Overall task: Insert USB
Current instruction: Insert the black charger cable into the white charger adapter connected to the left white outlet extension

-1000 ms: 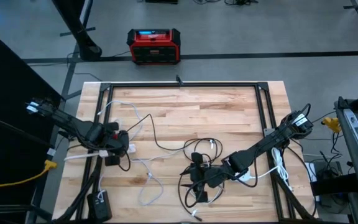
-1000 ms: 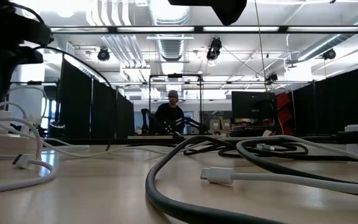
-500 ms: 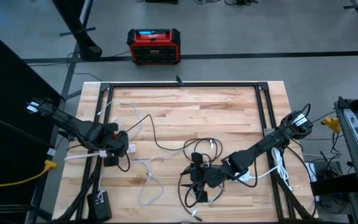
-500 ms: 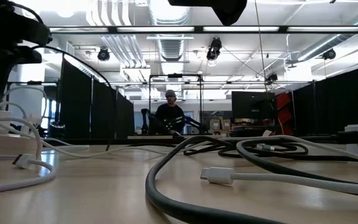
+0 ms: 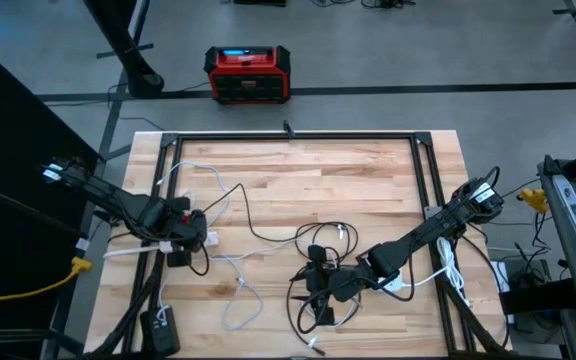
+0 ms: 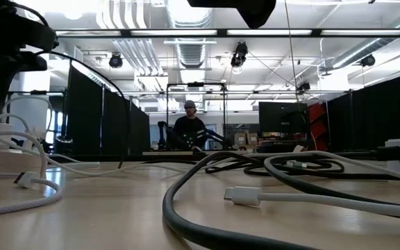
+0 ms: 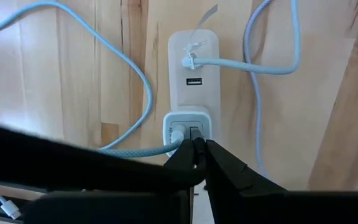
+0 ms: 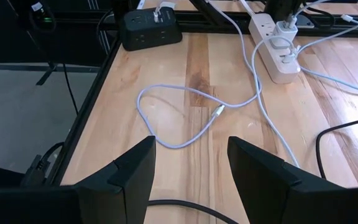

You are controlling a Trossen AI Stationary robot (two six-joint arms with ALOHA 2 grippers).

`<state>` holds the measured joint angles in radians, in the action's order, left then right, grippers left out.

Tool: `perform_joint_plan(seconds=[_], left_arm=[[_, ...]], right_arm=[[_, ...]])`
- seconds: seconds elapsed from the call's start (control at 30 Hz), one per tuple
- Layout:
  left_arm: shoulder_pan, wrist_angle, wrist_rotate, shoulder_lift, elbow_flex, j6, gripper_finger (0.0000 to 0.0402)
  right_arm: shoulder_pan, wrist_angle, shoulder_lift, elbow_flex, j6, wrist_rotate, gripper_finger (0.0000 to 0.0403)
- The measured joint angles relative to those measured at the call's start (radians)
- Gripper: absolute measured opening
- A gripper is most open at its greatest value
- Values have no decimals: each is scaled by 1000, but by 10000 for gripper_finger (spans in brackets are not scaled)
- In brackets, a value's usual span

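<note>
Left gripper (image 7: 199, 144) fingers together at white charger (image 7: 187, 129) on power strip (image 7: 193, 62), contact unclear, right gripper (image 8: 191, 163) fingers apart, lower centre.

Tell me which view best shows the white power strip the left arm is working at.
The left wrist view: the white power strip fills the middle, ports visible, with the left gripper shut at its charger. The right wrist view shows it far off, the high view small under the gripper, the low view only partly at the edge.

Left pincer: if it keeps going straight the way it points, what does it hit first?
The left pincer, shut, points at the white charger plugged into the white power strip. It would meet the charger first; the tips look almost on it already, though depth is unclear.
</note>
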<state>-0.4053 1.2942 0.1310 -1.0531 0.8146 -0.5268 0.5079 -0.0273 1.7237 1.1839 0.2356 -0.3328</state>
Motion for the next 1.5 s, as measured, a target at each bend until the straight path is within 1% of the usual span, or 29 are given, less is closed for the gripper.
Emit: perform_joint_plan(seconds=[0.23, 0.47, 1.0, 1.27, 1.5], left_arm=[[0, -4, -3, 0, 0, -2, 11], [0, -26, 5, 5, -32, -9, 11], [0, -73, 13, 3, -58, -35, 11], [0, -66, 4, 5, -59, -56, 11], [-13, -43, -8, 31, -63, -88, 11]], right_arm=[[0, 0, 0, 0, 0, 0, 185], [0, 0, 0, 0, 0, 0, 185], [8, 0, 0, 0, 0, 0, 185], [11, 1, 0, 0, 0, 1, 185], [14, 1, 0, 0, 0, 0, 185]])
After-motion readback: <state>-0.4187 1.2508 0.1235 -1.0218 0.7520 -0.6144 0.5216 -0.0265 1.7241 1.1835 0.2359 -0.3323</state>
